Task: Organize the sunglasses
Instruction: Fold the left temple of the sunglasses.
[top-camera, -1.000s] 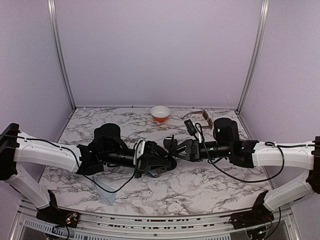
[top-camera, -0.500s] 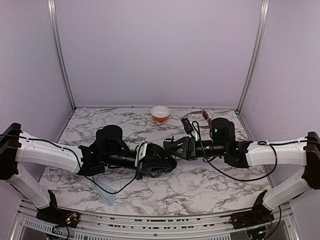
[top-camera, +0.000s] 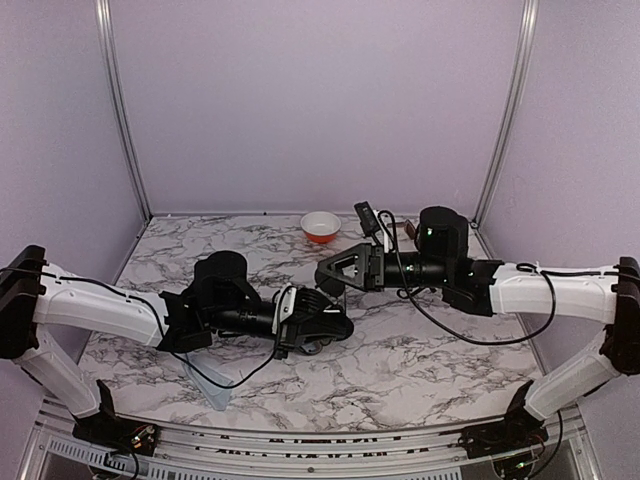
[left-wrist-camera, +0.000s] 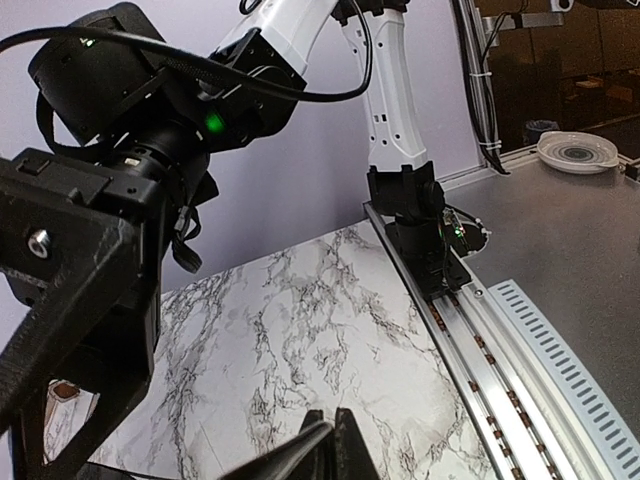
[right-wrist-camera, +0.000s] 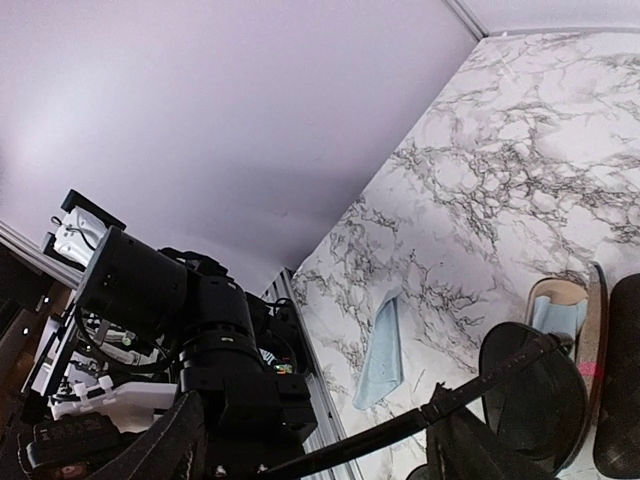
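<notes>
Both well off table (top-camera: 400, 372) edges: L gripper (top-camera: 338, 326) clenched, R gripper (top-camera: 323, 272) part open

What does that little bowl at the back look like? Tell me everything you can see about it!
The bowl is small and round, white inside and orange-red outside. It looks smooth and hard, though what it is made of cannot be told. It stands upright with its open side up, and nothing shows inside it. It sits near the back edge of the marble table, about in the middle. Only the table touches it.
</notes>
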